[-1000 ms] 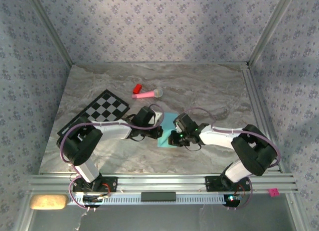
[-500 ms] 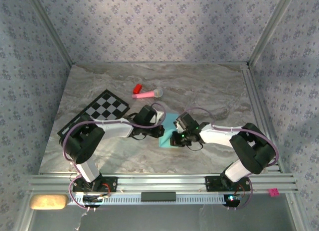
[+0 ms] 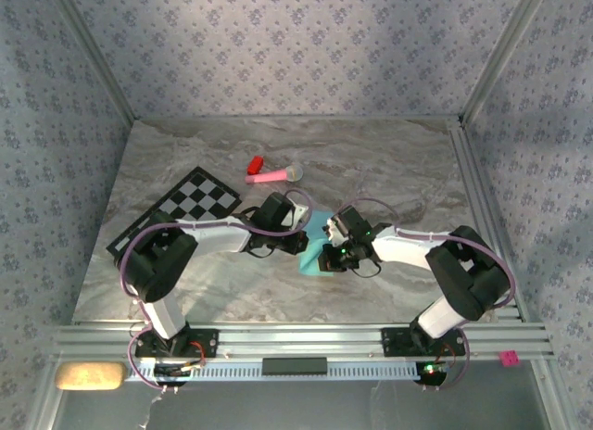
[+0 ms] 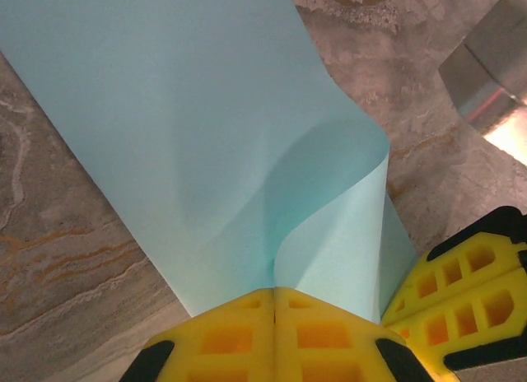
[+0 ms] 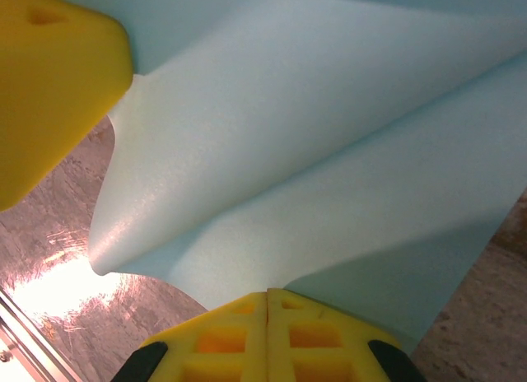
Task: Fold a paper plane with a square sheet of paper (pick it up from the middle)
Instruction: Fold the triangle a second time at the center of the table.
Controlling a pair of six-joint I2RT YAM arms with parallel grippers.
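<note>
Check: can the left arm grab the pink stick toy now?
Probably not yet: the way to the pink stick toy looks free, but the left arm's jaws are shut on the blue sheet.

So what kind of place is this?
Likely a robot lab booth: a left arm and right arm bolted to a metal rail, a marble-look table, patterned walls boxing it in.

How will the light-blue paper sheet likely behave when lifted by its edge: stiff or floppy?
Probably floppy: the sheet curls in a soft wave at the shut left gripper. Likely light: it arches up from the right gripper pinch. It may crease easily there.
</note>
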